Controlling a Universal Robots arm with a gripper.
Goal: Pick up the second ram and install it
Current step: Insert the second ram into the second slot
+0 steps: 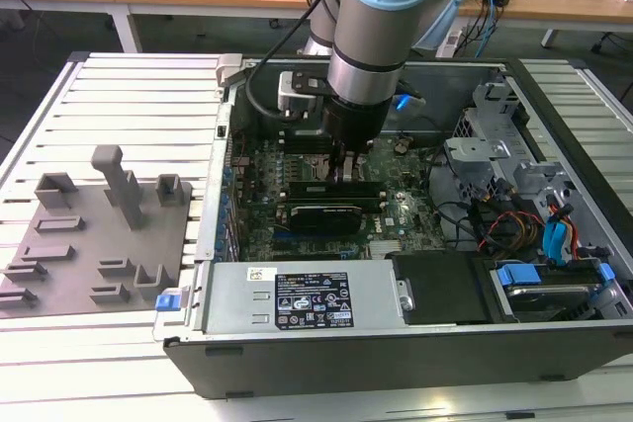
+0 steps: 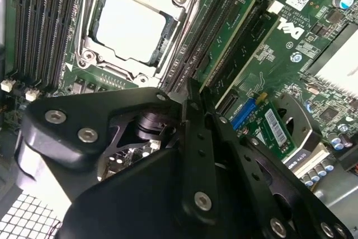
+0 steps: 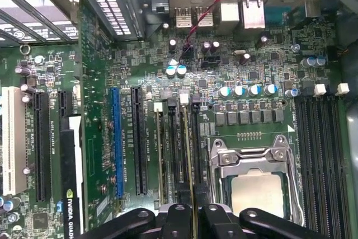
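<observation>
**Gripper down in the open computer case, clamped on the second ram over the memory slots**

Exterior view: one arm reaches down into one open computer case (image 1: 554,195). Its gripper (image 1: 344,173) sits low over the motherboard (image 1: 396,210), beside one dark graphics card (image 1: 321,214). On the slatted table (image 1: 129,106), toward the exterior view's left, lies one gray fixture (image 1: 94,234) with several upright blocks.

Second wrist view: two black fingers (image 2: 193,132) are pressed close together, and a thin edge of the second ram (image 2: 189,85) pokes out between them, standing on edge in line with the slots. One silver processor (image 2: 131,26) sits in its socket. One green stick (image 2: 238,29) is already seated in a neighbouring slot.

First wrist view: the gripper (image 3: 193,216) pinches the second ram (image 3: 190,166), which runs lengthwise along the slots beside the processor (image 3: 260,191). Four empty slots (image 3: 321,149) lie on the processor's far side.
</observation>
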